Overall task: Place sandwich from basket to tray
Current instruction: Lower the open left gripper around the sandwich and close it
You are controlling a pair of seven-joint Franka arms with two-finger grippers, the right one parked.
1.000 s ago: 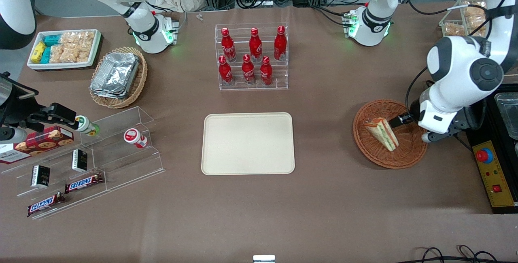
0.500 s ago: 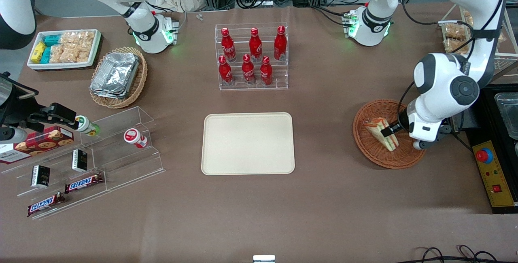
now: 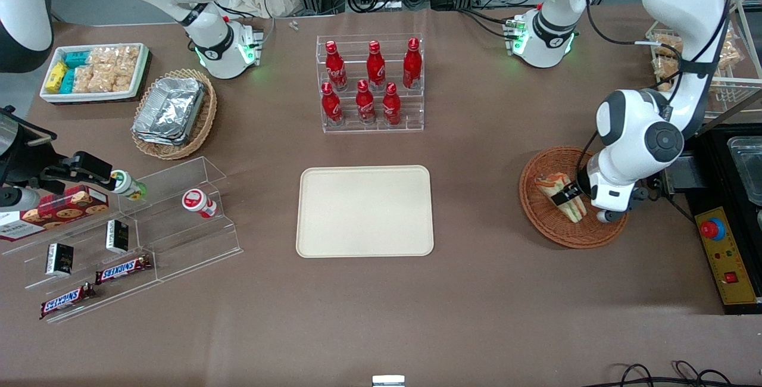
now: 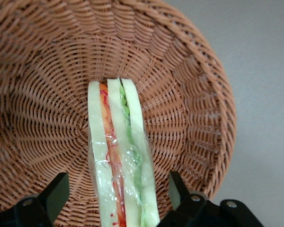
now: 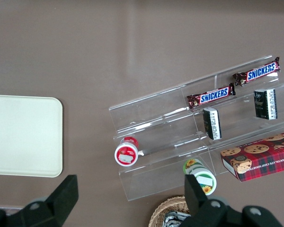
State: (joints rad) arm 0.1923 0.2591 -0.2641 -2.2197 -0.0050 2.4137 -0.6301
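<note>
Readable: "SNICKERS" on two chocolate bars (image 5: 211,96) (image 5: 256,71) on the clear stepped shelf (image 5: 180,137), upper right of the right wrist view. Nothing else legible.

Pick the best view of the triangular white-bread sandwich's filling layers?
Left wrist view: the triangular white-bread sandwich fills it edge-on, between the open gripper fingers. Front view shows it small; right wrist view misses it.

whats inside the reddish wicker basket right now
Only the sandwich, wrapped in clear film, lying in the basket. The gripper straddles it, jaws open. The weave under the sandwich is covered from view.
</note>
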